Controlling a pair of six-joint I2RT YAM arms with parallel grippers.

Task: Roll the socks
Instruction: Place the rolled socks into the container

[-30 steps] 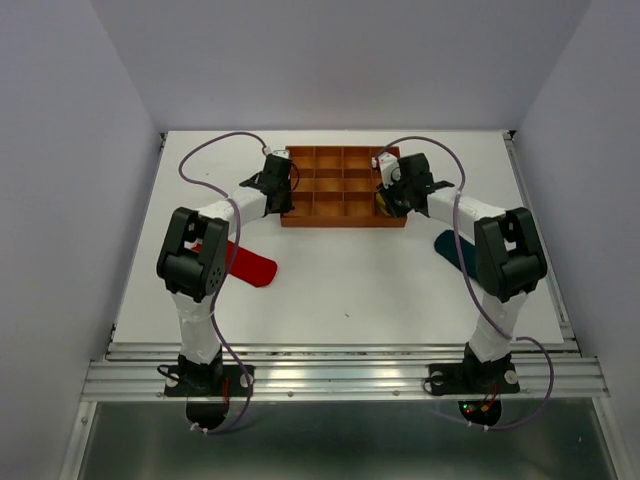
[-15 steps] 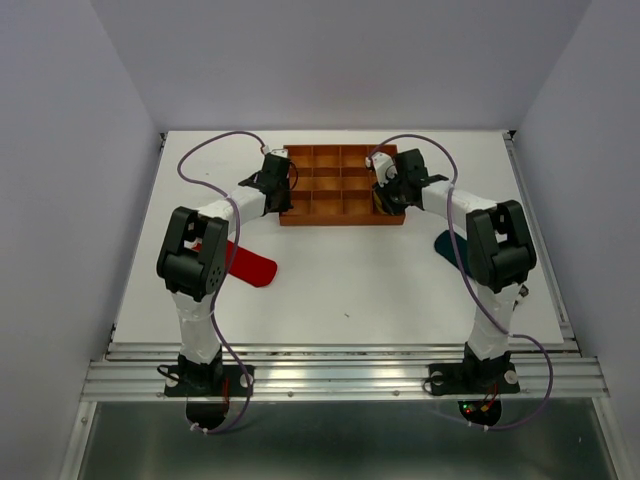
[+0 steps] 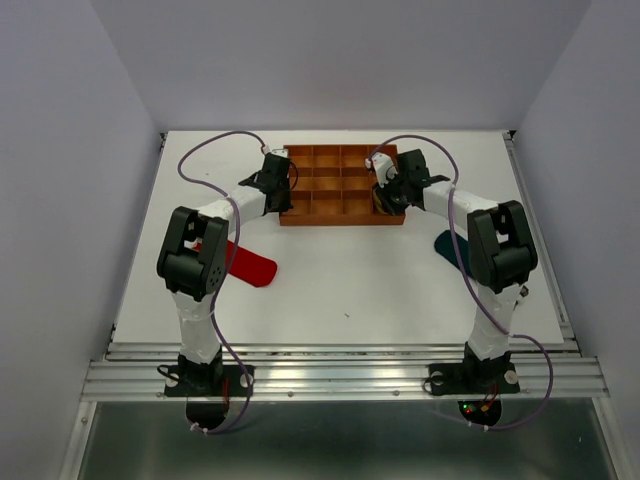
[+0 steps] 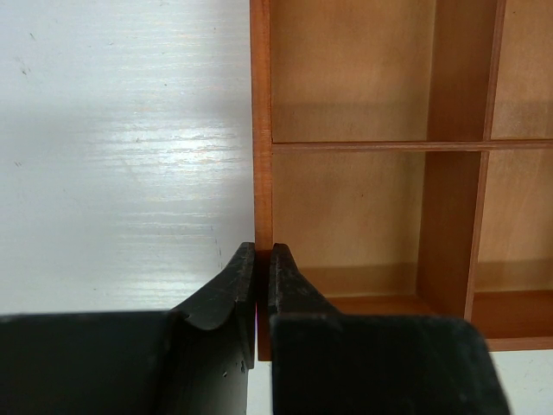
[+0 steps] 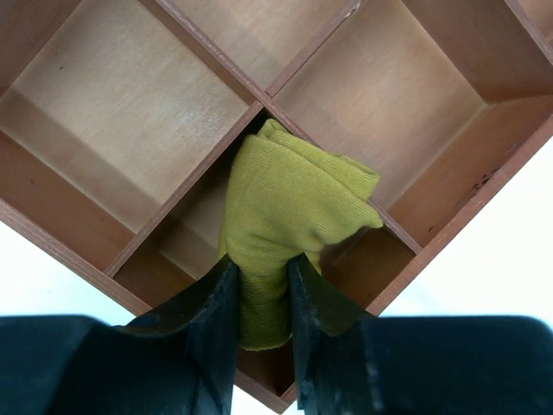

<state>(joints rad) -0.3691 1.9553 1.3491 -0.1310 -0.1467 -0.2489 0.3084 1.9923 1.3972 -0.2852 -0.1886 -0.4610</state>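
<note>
A rolled yellow sock (image 5: 289, 199) hangs over a compartment at the near right corner of the orange-brown tray (image 5: 197, 179), with my right gripper (image 5: 263, 264) shut on its lower end. In the top view the right gripper (image 3: 385, 197) hides most of that sock. My left gripper (image 4: 262, 251) is shut on the tray's left wall (image 4: 262, 130), one finger outside and one inside; from above the left gripper (image 3: 285, 195) sits at the tray's (image 3: 330, 212) left edge. A red sock (image 3: 247, 266) lies flat near the left arm. A dark teal sock (image 3: 449, 249) lies partly under the right arm.
The tray's other compartments (image 4: 346, 216) in view hold nothing. White table (image 3: 350, 280) stretches between the two arms. Purple cables (image 3: 210, 145) loop above each arm. Walls close in the left, back and right.
The right gripper with the yellow sock has shifted slightly left and farther over the tray, its elbow drawing in. The left arm has not moved.
</note>
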